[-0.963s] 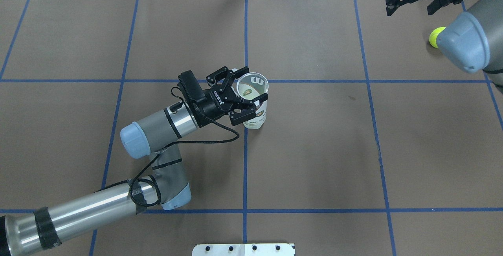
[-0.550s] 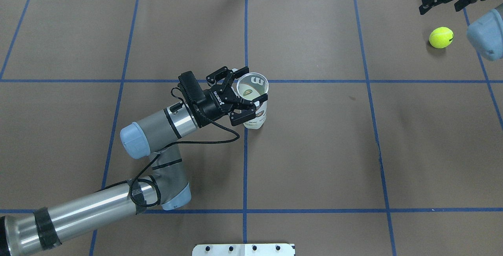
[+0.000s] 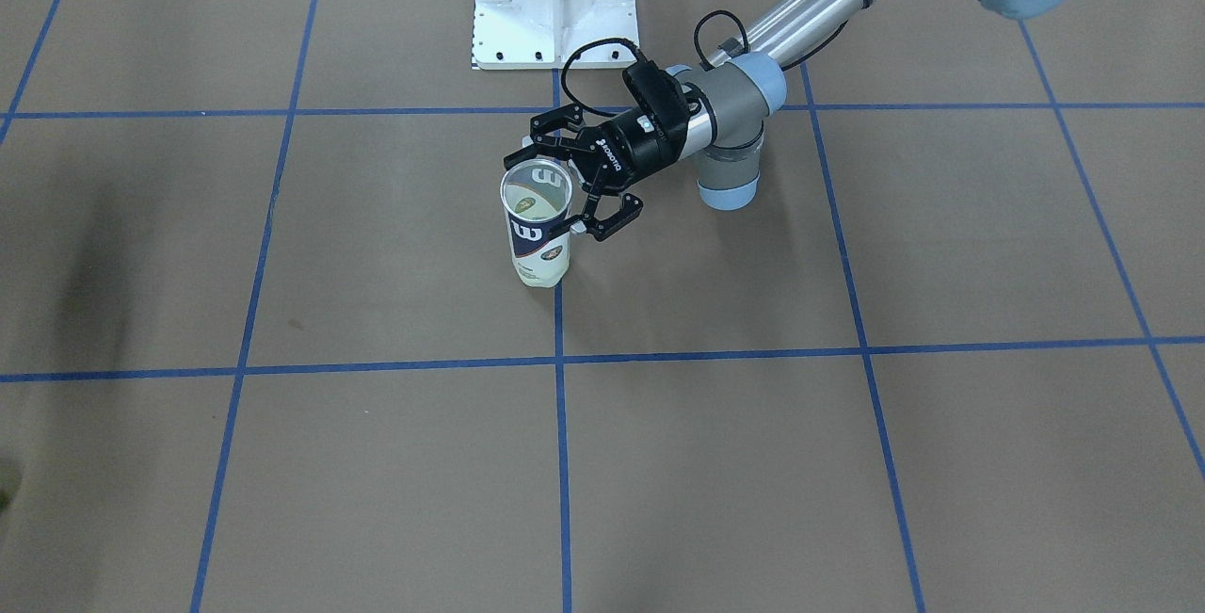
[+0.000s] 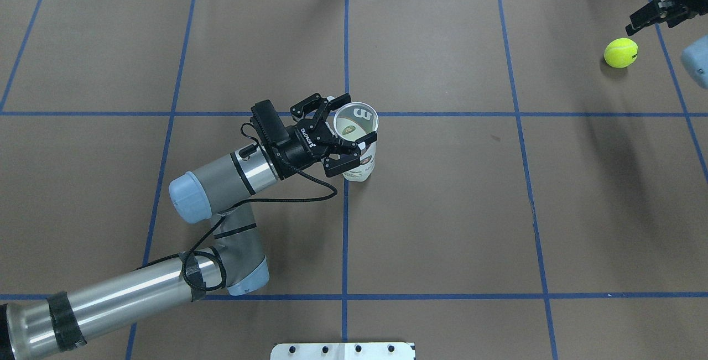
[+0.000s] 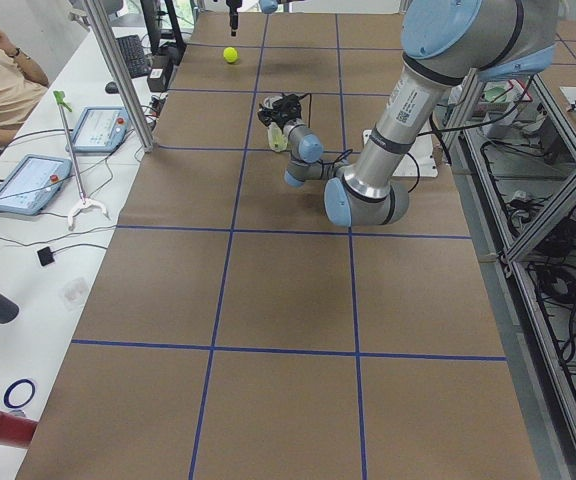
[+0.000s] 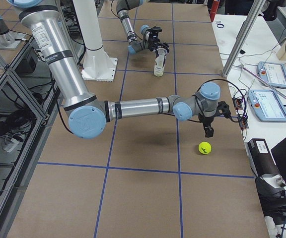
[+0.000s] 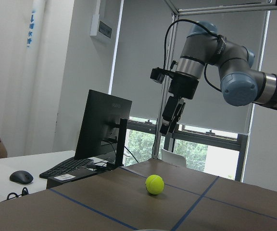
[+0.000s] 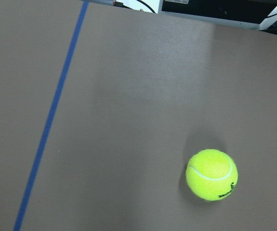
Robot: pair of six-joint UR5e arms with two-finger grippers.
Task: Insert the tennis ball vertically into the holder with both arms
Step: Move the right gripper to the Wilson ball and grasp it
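- Open around the tennis-ball can (image 4: 359, 165) just below its open rim: the left gripper (image 4: 360, 116), one finger on each opposite side.
- Standing upright just beside a blue tape line (image 4: 345, 227) near the middle of the paper-covered table (image 4: 442, 210), mouth up and uncapped.
- Lying loose toward the far right corner: the tennis ball (image 4: 620, 52), well apart from the can and touching only the paper.
- Hanging above and just beside that ball, fingers pointing down: the right gripper (image 7: 165, 126).
- Spread open, though seen edge-on from the left wrist, cropped overhead, and absent from the right wrist view, which shows only ball and paper.
- Judged step: lining up the right gripper over the ball for pickup, with no part of the insertion done yet.
- Risk at the pickup: with the ball low and right of centre in the right wrist view, descending from here would probably land a finger on the fuzz and roll the ball toward the nearby table edge.
- Risk at the mouth: with ball and tube about equally wide, any offset or tilt could leave the ball perched on the lip or bounced off.
- Risk in the hold: squeezing too hard could press the thin clear wall oval and narrow the opening.
- Gripping too lightly could let the can tip under a push from above.
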